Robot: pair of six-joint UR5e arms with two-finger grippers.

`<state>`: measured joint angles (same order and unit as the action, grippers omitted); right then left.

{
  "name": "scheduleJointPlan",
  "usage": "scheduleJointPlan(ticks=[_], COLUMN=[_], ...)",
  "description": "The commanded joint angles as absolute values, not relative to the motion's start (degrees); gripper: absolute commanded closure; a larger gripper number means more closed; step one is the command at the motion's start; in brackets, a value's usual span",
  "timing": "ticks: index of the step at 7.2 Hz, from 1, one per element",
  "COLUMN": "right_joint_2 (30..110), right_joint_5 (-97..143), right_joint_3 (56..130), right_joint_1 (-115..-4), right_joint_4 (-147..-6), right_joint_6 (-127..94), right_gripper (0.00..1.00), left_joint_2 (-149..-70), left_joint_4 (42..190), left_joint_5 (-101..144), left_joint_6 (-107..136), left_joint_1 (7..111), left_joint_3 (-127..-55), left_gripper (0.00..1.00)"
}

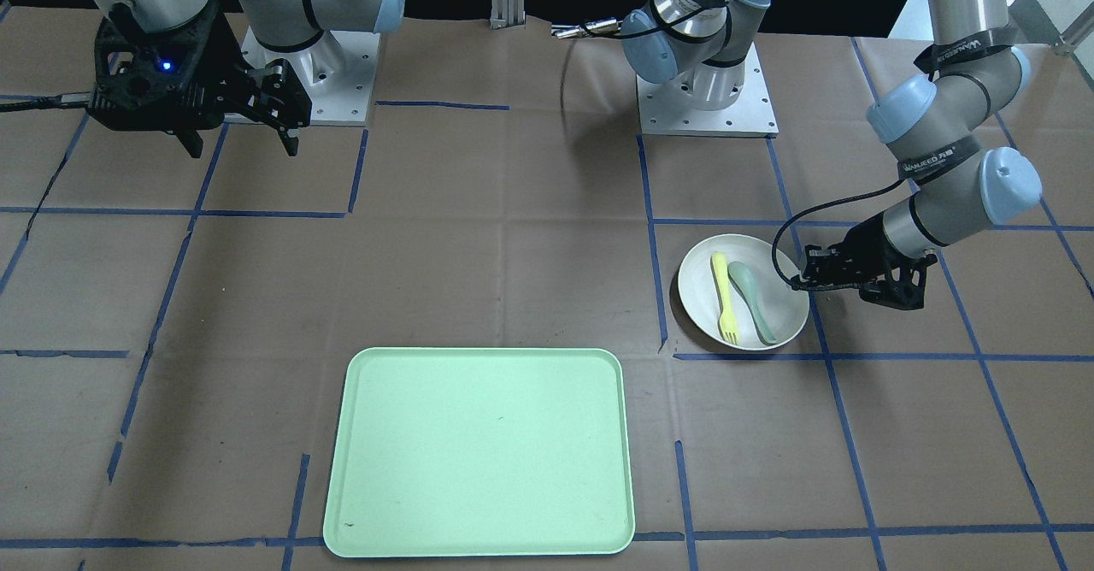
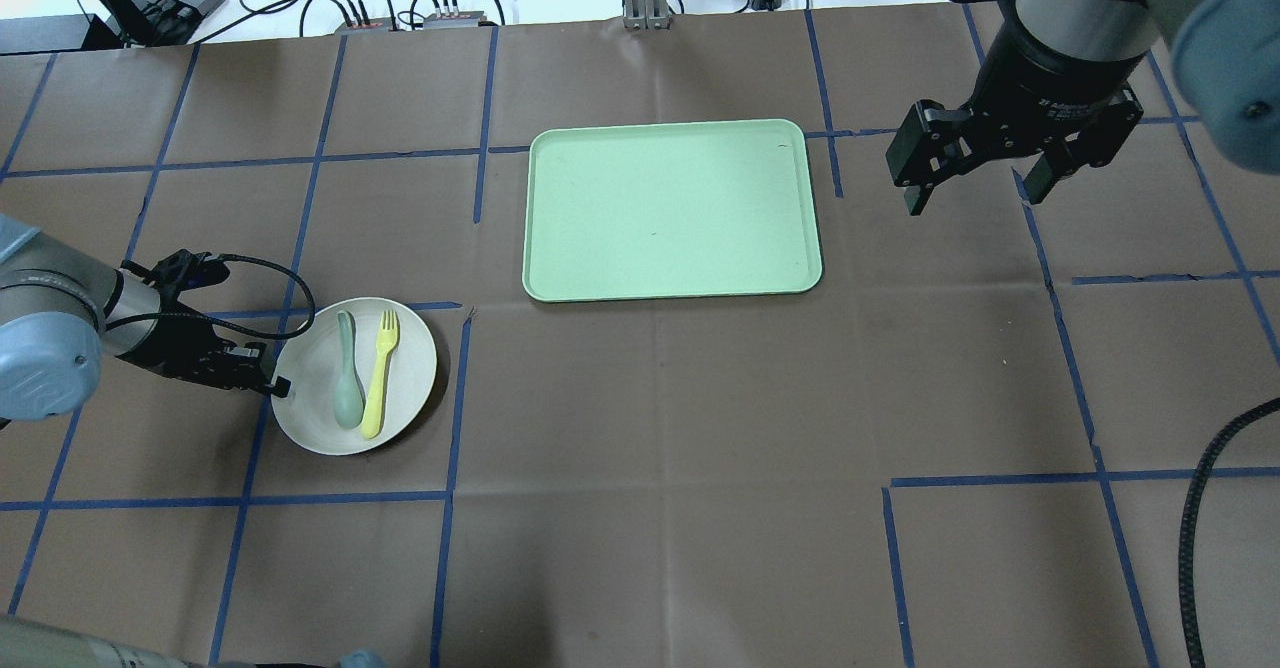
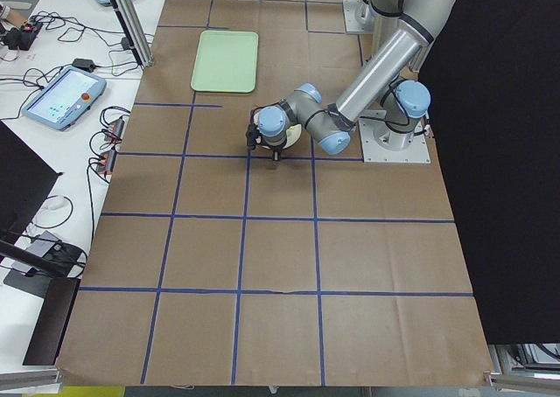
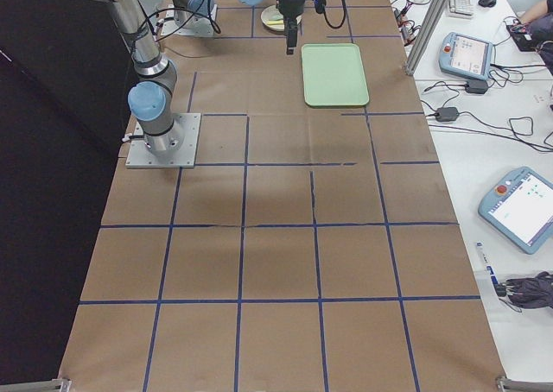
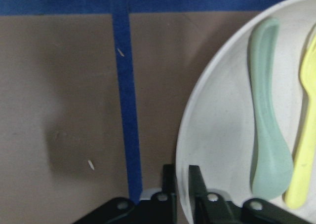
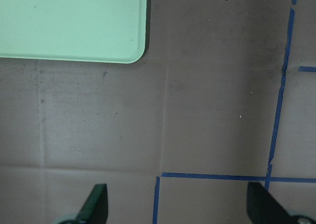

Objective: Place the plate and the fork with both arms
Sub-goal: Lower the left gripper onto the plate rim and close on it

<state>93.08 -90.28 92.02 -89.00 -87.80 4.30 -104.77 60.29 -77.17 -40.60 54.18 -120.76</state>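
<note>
Brown paper (image 1: 513,280) crossed with blue tape covers the table. From the front-facing camera a mint-green tray (image 1: 479,451) lies at the operators' edge; the off-white plate (image 1: 699,285) sits well apart from the tray, off its corner on the robot's left side and nearer the robot; in it the pale yellow fork (image 1: 725,297) and a grey-green spoon (image 1: 754,302) lie side by side, fork toward the tray, tines away from the robot; the left gripper (image 1: 803,281) meets the plate's rim on the side away from the tray; the right gripper (image 1: 242,145) hangs far off on the tray's other side, jaws spread.

Overhead, the right gripper hangs just beside the tray's short edge, holding nothing.

Only the left wrist camera shows the grip closing: two black fingers (image 5: 170,187) stand nearly together with the plate's rim between them.

The right wrist camera shows fingertips (image 6: 96,206) wide apart over bare paper, a tray corner beyond.

From the table's left end the left arm hides most of the plate; from the right end the plate is too small to judge.
</note>
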Motion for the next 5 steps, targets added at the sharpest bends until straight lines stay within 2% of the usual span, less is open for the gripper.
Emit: scheduleJointPlan(ticks=[1,5], right_joint_2=[93.08,93.08], right_joint_5=[-90.35,-90.26], right_joint_3=[92.02,92.02], right_joint_1=[-89.03,-89.03], right_joint_4=[-87.80,-87.80], right_joint_6=[4.31,4.22], right_gripper=[0.00,0.00], left_joint_2=[-104.77,-104.68], left_joint_4=[60.29,60.12], left_joint_5=[-77.17,-77.08], left_joint_6=[-40.61,-40.69], left_joint_1=[54.14,54.14], left_joint_3=[-120.76,-120.67], left_gripper=[0.83,0.90])
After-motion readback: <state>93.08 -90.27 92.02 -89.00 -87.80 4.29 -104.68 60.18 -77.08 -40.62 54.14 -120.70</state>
